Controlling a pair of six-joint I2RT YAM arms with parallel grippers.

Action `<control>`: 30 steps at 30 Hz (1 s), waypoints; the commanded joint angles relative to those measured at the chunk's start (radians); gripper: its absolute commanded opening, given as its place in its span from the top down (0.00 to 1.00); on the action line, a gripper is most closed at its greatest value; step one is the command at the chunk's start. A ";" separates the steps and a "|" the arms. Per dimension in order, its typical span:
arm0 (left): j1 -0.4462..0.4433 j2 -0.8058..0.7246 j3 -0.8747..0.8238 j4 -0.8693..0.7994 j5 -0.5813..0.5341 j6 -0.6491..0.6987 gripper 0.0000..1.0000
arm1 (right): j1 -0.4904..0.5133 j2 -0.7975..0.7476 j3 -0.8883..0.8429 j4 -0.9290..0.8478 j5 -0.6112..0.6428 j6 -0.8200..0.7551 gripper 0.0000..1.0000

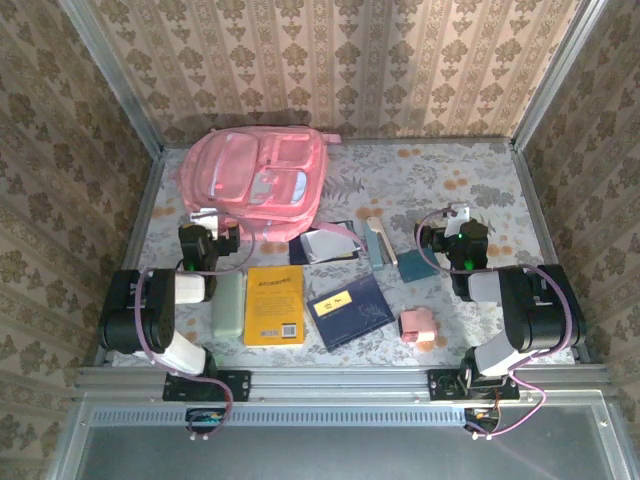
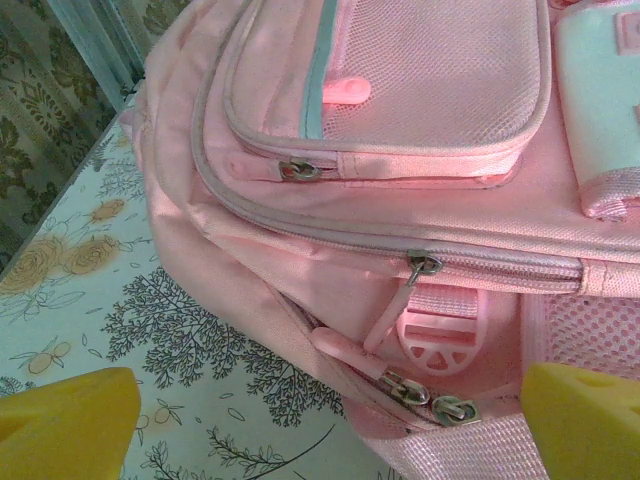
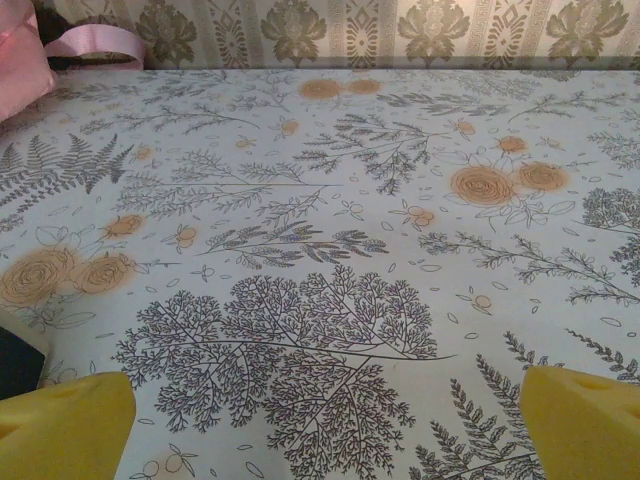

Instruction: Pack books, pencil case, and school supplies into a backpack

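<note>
Where the left pincer stands: we find it wide open and holding nothing, its yellow fingertips spread apart and aimed at the lower flank of the bag.
Backpack: lying flat on the table, front pockets up, directly ahead of the left pincer and close to it; we cannot tell whether they touch.
Zip pulls: straight ahead between the left fingers. The tracks we can see look drawn shut, so we judge the bag must be opened before anything goes in, which would explain this approach.
Pencil case: behind the left pincer, alongside its forearm, not yet packed.
Books: yellow book just beside the pencil case on the side away from the left arm; navy book further toward the right arm, lying askew. Both lie flat, behind the left pincer.
Right pincer: jaws wide, empty, low over bare patterned cloth. We judge it stands clear so that the left arm may work the bag.
School supplies: teal square just behind and left of the right pincer; slim bar and silvery pad to its left, between the two pincers; pink block further behind it, near the arm's base. None is in the bag.
</note>
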 commanded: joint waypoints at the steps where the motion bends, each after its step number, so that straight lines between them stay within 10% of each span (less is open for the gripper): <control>1: 0.011 -0.002 -0.002 0.022 0.013 0.010 0.00 | 0.003 -0.003 -0.001 0.014 0.007 0.006 0.00; 24: 0.030 -0.033 0.002 -0.011 0.074 0.011 0.00 | 0.005 -0.017 0.003 0.011 0.001 -0.001 0.00; 30: -0.062 -0.320 0.098 -0.326 -0.142 0.010 0.00 | 0.102 -0.332 0.093 -0.308 0.128 0.020 0.00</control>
